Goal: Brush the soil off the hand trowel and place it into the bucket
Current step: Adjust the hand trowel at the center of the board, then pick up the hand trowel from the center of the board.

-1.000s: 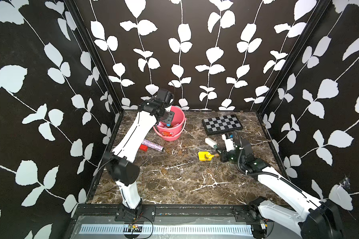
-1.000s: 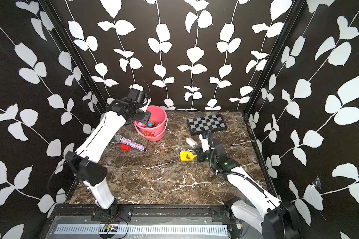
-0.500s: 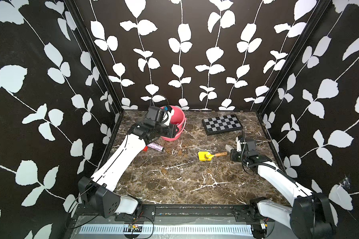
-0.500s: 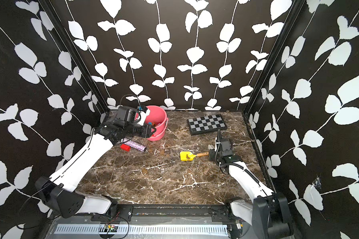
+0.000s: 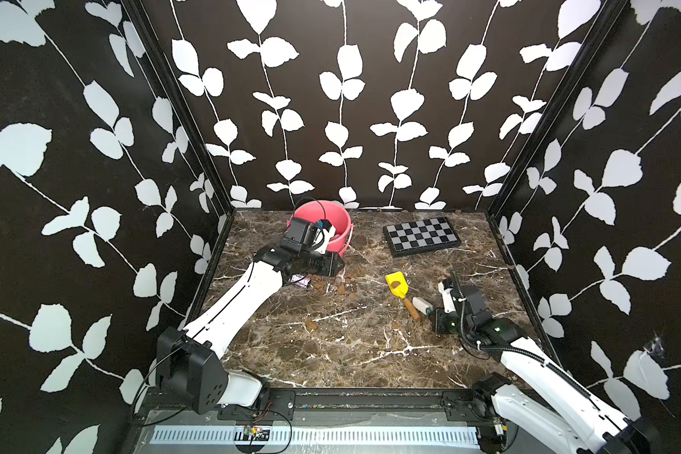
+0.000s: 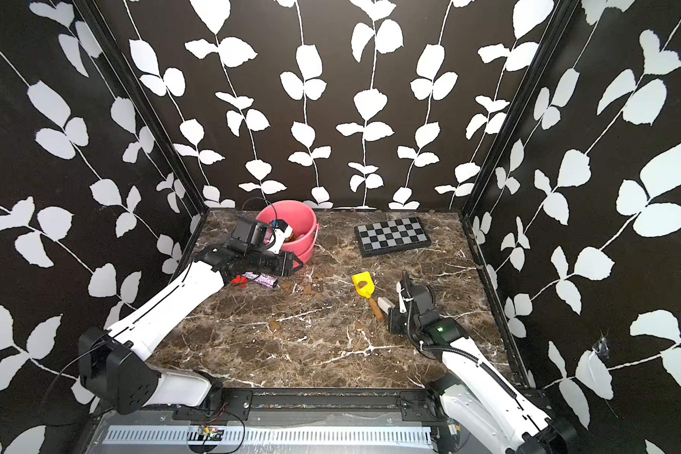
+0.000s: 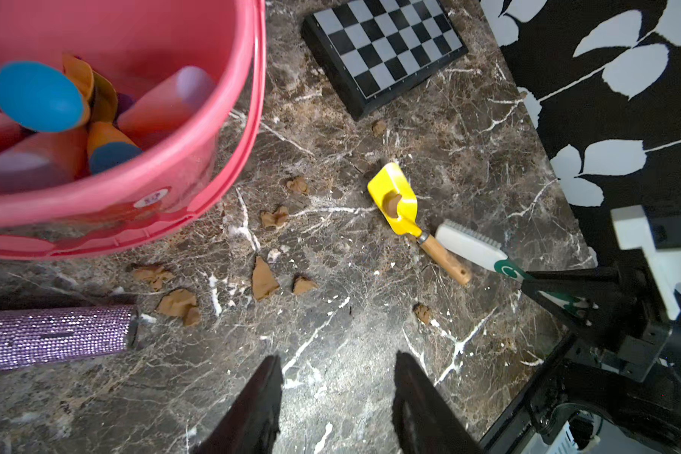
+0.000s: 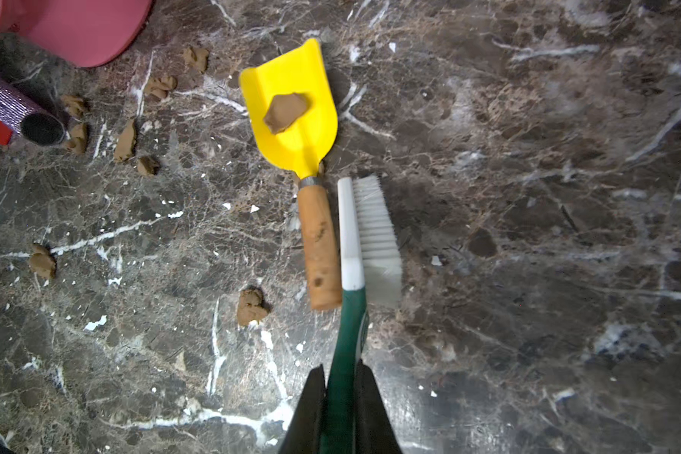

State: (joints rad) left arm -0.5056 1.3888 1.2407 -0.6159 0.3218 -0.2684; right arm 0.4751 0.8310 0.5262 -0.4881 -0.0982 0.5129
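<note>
The trowel (image 5: 400,290) lies flat on the desk (image 5: 331,353), right of the middle. Its long axis runs mostly front to back. The blade points toward the back edge, leaning a little left, and the handle end points toward the front right corner. The blade is bright yellow and smooth, a scoop with raised sides and a squared tip. A short metal collar joins it to a round, pale wooden handle with dark specks and a small hole near its end. One flat brown lump of soil (image 8: 285,113) sits in the middle of the blade. More rough, clay-like lumps are scattered on the dark veined marble between the trowel and the bucket (image 5: 343,239).

The bucket is round, smooth pink plastic. It stands by the back edge, left of the middle, with blurred blue and orange things inside.

The right gripper (image 8: 341,377) is clamped on the green handle of a brush (image 8: 376,236). The brush's white head lies alongside the wooden handle, bristles turned away from it; whether the two touch I cannot tell. The left gripper (image 7: 337,365) hangs just in front of the bucket, jaws apart with nothing between them. A purple glittery tube (image 7: 52,338) lies near it, and a chessboard (image 5: 421,236) sits by the back right corner.
</note>
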